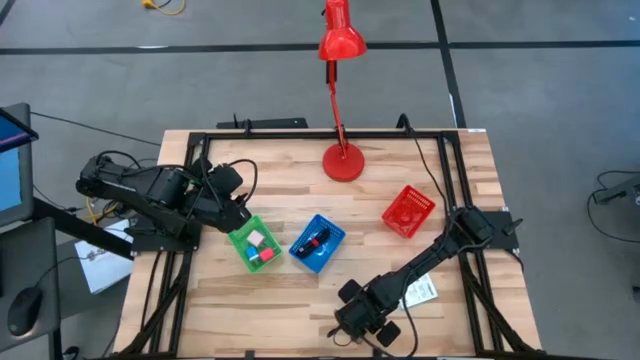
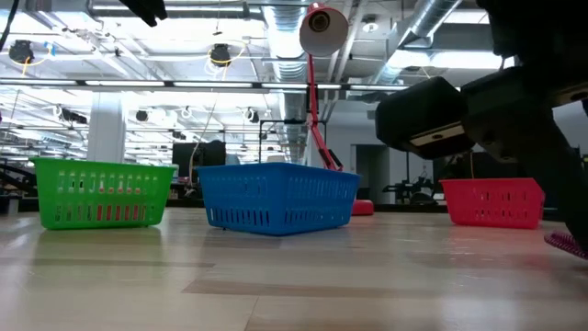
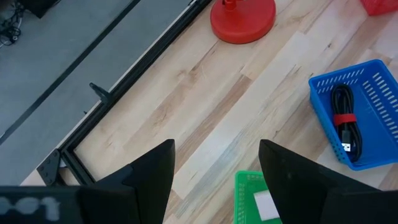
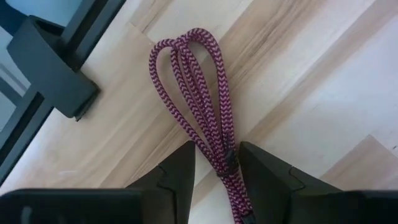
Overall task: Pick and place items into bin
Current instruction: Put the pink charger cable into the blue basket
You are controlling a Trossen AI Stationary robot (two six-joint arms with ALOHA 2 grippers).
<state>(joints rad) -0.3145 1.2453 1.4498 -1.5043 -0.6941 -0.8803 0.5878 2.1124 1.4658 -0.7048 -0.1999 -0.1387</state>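
A dark red looped cord (image 4: 196, 87) lies on the wood near the table's front edge, and my right gripper (image 4: 217, 171) is part open around it; in the high view this gripper (image 1: 352, 325) is at the front middle. My left gripper (image 3: 216, 168) is open and empty, above the table just left of the green bin (image 1: 253, 243). That bin holds a white piece, a red cube and a blue cube. The blue bin (image 1: 318, 242) holds a black cable with a red band (image 3: 343, 118). A white printed packet (image 1: 420, 292) lies flat beside my right arm. My right gripper has the cord at its bound end (image 4: 225, 163), where the loops come together, between its two parted fingers. The fingers point down from above, one on each side of the bundle of strands. The loops (image 4: 180, 56) lie spread on the table beyond the fingertips.
A red bin (image 1: 408, 211) stands at the right middle. The red desk lamp's base (image 1: 343, 162) stands at the far middle, its head reaching beyond the far edge. A black frame (image 1: 300, 133) runs along the table's edges. Bare wood lies between the bins and the front edge.
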